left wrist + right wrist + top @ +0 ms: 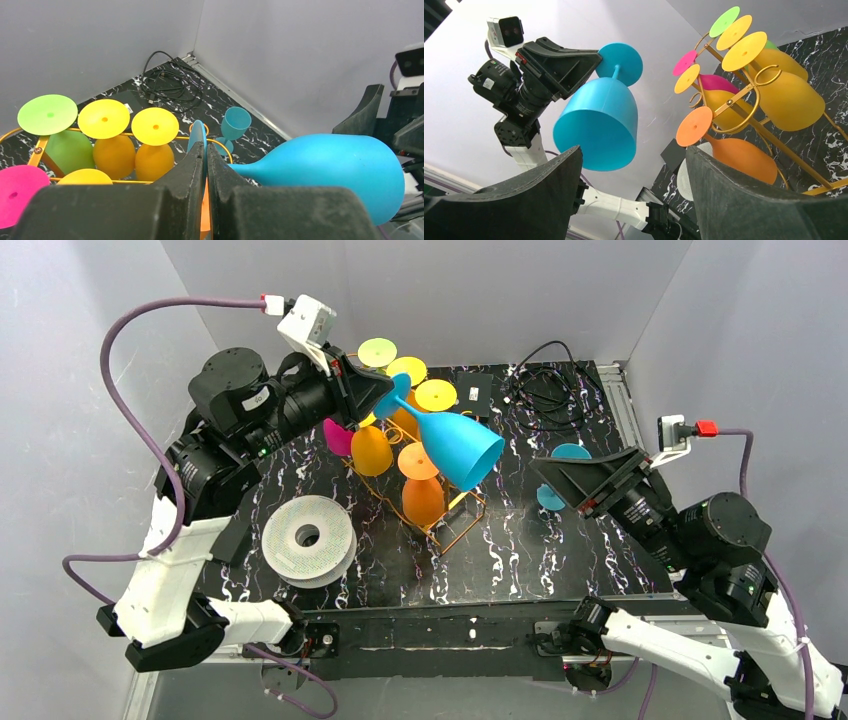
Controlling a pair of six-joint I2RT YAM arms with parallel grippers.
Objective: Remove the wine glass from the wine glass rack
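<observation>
A blue wine glass (pixel 458 445) hangs in the air above the wine glass rack (pixel 441 540), tilted with its bowl toward the right. My left gripper (pixel 392 395) is shut on the glass's round foot (pixel 197 136), and the bowl (pixel 340 167) sticks out to the right of the fingers. The gold wire rack (pixel 736 101) holds several upside-down glasses in yellow, orange, green and pink. My right gripper (pixel 585 480) stands open to the right of the rack, apart from the blue glass (pixel 599 120), with nothing between its fingers (pixel 554 185).
A white filament spool (pixel 308 538) lies left of the rack. A small teal glass (pixel 560 475) stands on the table behind my right gripper. Black cables (pixel 545 380) and a black box (pixel 473 393) lie at the back. Grey walls close in three sides.
</observation>
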